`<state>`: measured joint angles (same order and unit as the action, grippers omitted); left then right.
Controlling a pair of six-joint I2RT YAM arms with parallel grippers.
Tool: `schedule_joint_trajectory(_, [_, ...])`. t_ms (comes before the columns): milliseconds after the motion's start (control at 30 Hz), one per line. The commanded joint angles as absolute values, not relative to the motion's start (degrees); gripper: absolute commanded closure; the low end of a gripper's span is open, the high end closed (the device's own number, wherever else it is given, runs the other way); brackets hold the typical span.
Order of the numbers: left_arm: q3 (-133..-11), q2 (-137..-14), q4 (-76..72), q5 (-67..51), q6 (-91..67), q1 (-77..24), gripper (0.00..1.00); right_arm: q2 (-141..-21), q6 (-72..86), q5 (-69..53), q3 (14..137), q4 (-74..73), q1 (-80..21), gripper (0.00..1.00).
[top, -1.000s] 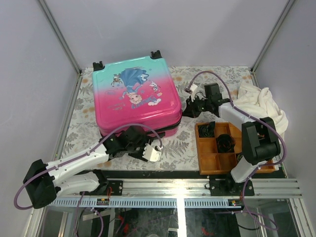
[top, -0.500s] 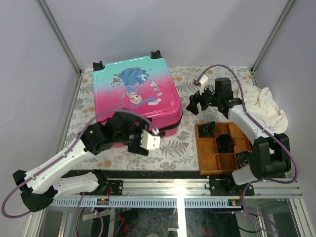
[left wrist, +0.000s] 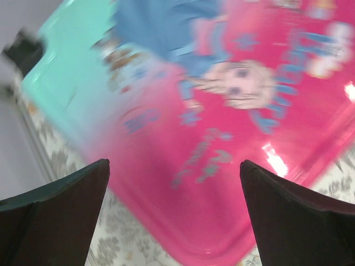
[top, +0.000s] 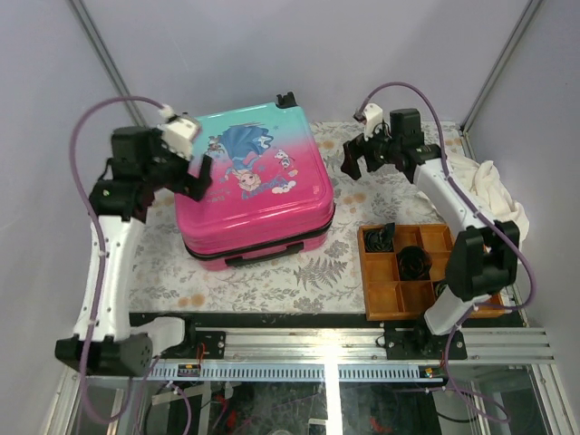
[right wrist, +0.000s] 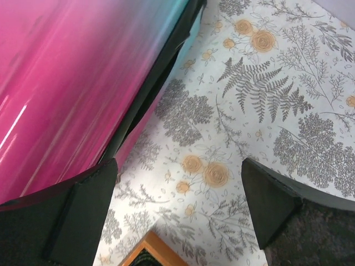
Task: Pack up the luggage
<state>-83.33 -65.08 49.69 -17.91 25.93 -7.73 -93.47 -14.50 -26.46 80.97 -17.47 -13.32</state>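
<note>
L gripper (top: 194, 174): jaws spread, released, poised over the lid of the luggage (top: 249, 186) near its teal end. R gripper (top: 361, 163): jaws likewise spread, released, above the floral table cover (top: 344, 263), just beside the luggage's R edge. Luggage lies flat and closed, centre-L of table. Wooden tray (top: 381, 294) at front-R; white cloth (top: 480, 186) behind it.

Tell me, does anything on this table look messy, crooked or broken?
Nothing looks spilled or broken. Two small things stand out: the luggage lies flat and shut, turned slightly askew to the table edges, and a white cloth sits crumpled in a heap at the far right, just beyond the wooden tray.
</note>
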Motion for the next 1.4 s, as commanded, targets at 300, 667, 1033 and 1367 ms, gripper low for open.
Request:
schedule_joint_trajectory(300, [-83.14, -81.81, 46.17, -51.37, 11.58, 26.95, 0.00, -104.39, -8.46, -24.67, 87.73, -19.94, -13.20, 0.01])
schedule_joint_trajectory(667, [-76.45, -87.92, 29.75, -55.56, 0.92, 8.36, 0.11, -99.38, -10.35, -23.56, 79.02, -18.34, -13.21, 0.00])
schedule_joint_trajectory(1033, [-82.75, -94.05, 23.41, -48.71, -3.61, -0.80, 0.11, -92.64, -12.00, -21.63, 73.39, -19.14, -13.17, 0.00])
schedule_joint_trajectory(1367, [-97.23, -91.50, 42.53, -35.80, 5.24, 4.07, 0.00, -84.73, -16.11, -21.41, 79.03, -31.69, -12.51, 0.01])
